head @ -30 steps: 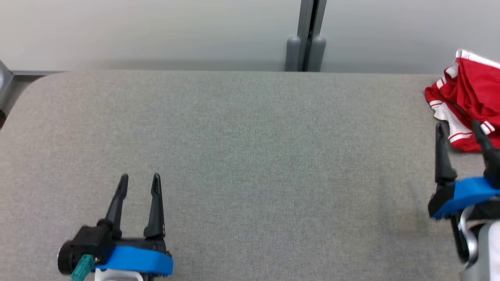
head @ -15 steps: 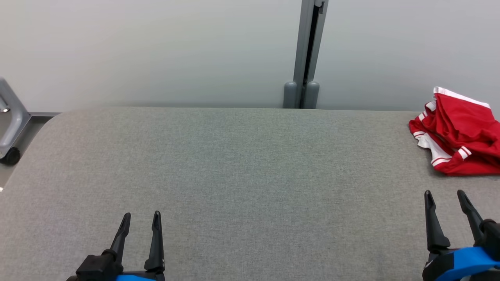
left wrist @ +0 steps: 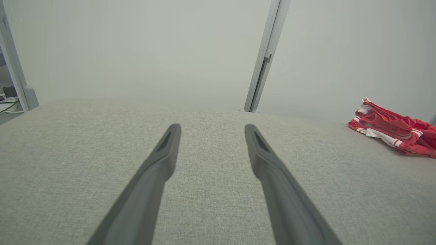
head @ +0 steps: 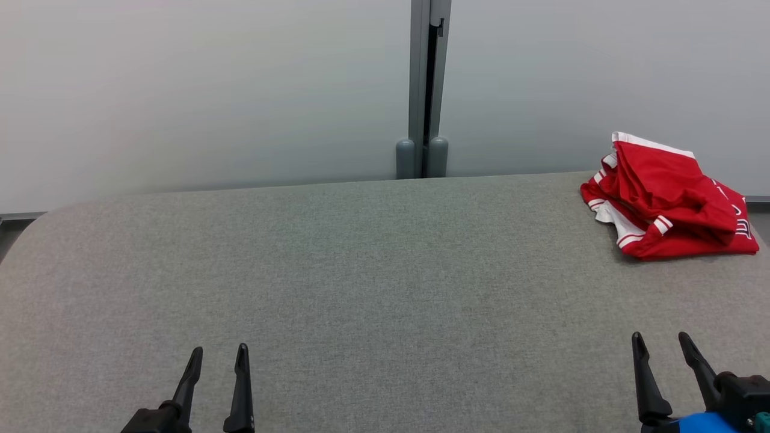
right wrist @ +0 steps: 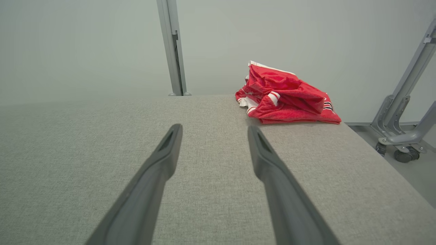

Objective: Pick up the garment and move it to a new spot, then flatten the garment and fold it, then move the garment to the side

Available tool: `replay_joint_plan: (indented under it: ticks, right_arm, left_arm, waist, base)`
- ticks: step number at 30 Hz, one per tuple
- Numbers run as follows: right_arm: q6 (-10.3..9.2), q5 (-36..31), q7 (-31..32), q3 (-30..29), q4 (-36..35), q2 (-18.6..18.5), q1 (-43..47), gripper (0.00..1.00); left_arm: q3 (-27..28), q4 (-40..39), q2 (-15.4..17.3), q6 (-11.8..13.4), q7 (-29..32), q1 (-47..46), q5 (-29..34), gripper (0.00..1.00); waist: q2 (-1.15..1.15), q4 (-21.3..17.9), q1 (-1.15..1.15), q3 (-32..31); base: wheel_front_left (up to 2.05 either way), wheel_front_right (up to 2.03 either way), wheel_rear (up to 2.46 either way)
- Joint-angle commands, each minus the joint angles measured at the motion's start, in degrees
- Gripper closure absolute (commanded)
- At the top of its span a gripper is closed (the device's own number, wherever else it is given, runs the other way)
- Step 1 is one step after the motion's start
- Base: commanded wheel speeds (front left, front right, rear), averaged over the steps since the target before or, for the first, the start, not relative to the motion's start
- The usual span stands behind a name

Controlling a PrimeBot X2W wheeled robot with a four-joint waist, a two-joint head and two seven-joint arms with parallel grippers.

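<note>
Nearest, at seven and five o'clock over the grey bench (head: 361, 270), left tool (head: 219, 349) and right tool (head: 660, 335) both gape wide, holding nothing, while the crumpled red-and-white garment (head: 665, 201) lies at two o'clock by the far edge.

A wide grey fabric-covered table (head: 373, 270) with rounded corners, its woven cloth top lying smooth and flat. At its far right corner rests a crumpled red garment with white striped trim (head: 662, 198) — bunched in a loose heap of folds, close to both the back edge and the right-hand edge.
</note>
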Motion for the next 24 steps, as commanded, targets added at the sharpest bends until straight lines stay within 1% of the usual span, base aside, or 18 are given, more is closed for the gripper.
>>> replay_joint_plan:
  ticks: [1,6,14,24]
  right_arm:
    - [0.01,0.38,-0.33,0.11,0.12,-0.03,-0.27,0.0]
    - [0.01,0.66,-1.53,0.76,2.13,-0.03,-0.7,0.0]
    - [0.01,0.83,-3.07,2.23,4.0,-0.03,-1.65,0.0]
    - [0.01,0.87,-4.0,2.99,5.45,-0.02,-2.18,0.0]
  left_arm:
    - [0.38,0.2,0.1,-0.23,-0.22,0.46,0.39,0.0]
    - [0.85,1.4,-0.69,-0.46,-0.21,0.67,0.47,0.0]
    - [2.04,1.83,-1.12,-0.74,-0.22,0.61,0.97,0.0]
    - [2.54,2.41,-1.54,-1.18,-0.22,0.59,0.96,0.0]
  waist:
    - [0.0,-0.2,0.0,-0.14]
    - [0.0,-0.25,0.0,-0.3]
    - [0.0,1.22,0.0,-0.15]
    - [0.0,1.79,0.0,-0.11]
  base:
    - [0.0,0.0,0.0]
    - [0.0,0.0,0.0]
    - [0.0,0.0,0.0]
    - [0.0,0.0,0.0]
